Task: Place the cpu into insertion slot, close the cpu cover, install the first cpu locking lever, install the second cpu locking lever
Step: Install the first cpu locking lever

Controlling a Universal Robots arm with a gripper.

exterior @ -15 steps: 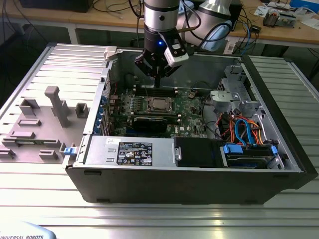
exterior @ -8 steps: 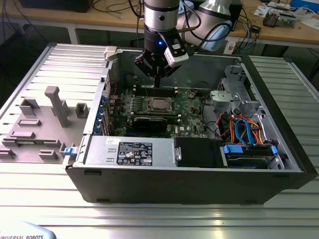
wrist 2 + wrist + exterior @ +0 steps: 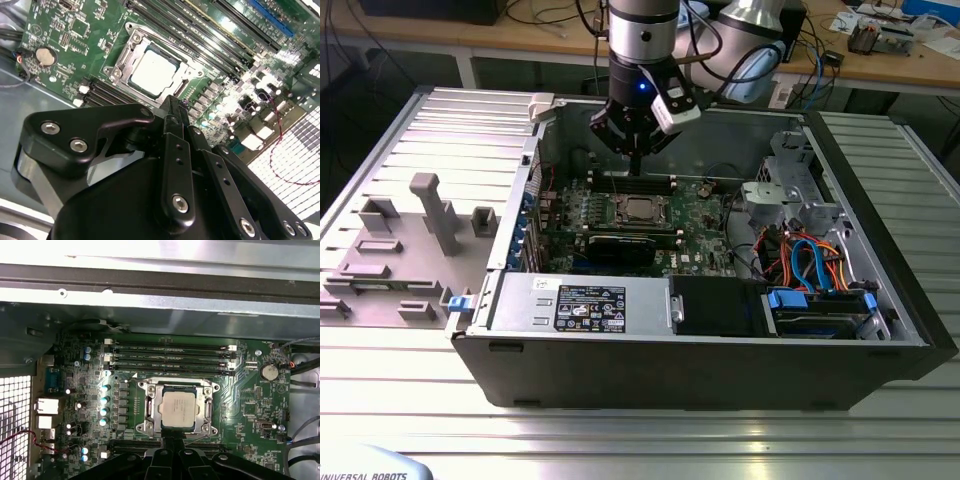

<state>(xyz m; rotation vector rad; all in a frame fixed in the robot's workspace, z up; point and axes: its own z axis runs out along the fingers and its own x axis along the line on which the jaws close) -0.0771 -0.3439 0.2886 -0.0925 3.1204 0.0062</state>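
I see gripper [image 3: 635, 168] near chip [image 3: 179, 408], jaws together, holding nothing; chip sits in socket [image 3: 142, 428]; sticker [image 3: 590, 304] print I cannot read.

Silver-grey cpu [image 3: 178, 409], green motherboard [image 3: 240, 405] with black slots, black claw [image 3: 635, 166].

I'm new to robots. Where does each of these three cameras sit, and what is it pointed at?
Exterior view: off the arm, above and outside the open computer case, looking down into it; the arm and gripper show.
First wrist view: on the wrist, facing the motherboard almost head-on; the gripper's black links show.
Second wrist view: on the wrist, looking slantwise along the shut gripper toward the motherboard.
Shared: all three see the cpu on the motherboard.
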